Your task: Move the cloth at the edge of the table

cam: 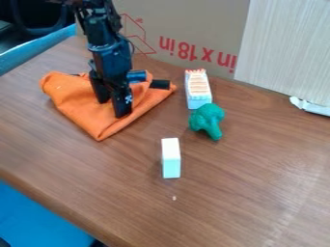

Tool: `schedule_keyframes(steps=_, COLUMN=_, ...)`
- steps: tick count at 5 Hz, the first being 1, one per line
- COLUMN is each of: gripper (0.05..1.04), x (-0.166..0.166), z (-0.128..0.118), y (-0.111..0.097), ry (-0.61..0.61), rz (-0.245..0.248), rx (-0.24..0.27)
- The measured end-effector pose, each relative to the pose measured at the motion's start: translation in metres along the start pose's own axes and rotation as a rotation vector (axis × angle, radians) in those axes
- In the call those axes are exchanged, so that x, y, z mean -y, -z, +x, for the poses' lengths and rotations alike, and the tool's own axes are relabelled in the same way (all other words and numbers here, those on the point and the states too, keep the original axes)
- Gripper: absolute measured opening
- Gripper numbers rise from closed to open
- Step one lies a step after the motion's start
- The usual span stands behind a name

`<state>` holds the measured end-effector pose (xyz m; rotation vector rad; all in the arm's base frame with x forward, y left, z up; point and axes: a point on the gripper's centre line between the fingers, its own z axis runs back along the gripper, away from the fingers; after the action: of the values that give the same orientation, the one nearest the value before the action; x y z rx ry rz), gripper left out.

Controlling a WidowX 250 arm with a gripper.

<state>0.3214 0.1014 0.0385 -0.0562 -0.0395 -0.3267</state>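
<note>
Gripper (111,107) at upper left of the camera view, hanging down over the orange cloth (97,125); jaws released, a gap between them with orange fabric visible in it; fingertips low, at the cloth, though actual contact I cannot tell. Cloth lies on the brown table (245,193), toward its upper-left part, bunched at the left, one corner pointing toward the camera; a blue piece (136,75) and a black piece (159,84) show at its far right side, behind the gripper.

Right of the cloth, a block with an orange-striped top (198,88); green toy broccoli (207,118) just in front of it, stem toward the camera; nearer still, a plain white block (171,158). Behind, a cardboard panel (180,24) with red print; a pale panel (283,43) at upper right.
</note>
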Motion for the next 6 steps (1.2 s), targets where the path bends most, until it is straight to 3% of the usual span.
schedule_keyframes(steps=2, gripper=1.001, x=0.028, z=-0.026, y=0.001, ry=0.098, rz=0.017, rx=0.020)
schedule_keyframes(steps=4, gripper=1.001, x=0.046, z=-0.043, y=-0.001, ry=0.167, rz=-0.019, rx=0.015)
schedule_keyframes(steps=5, gripper=1.003, x=0.037, z=-0.039, y=-0.004, ry=0.143, rz=-0.022, rx=0.011)
schedule_keyframes(steps=6, gripper=1.000, x=0.018, z=-0.021, y=-0.002, ry=0.092, rz=0.013, rx=0.013)
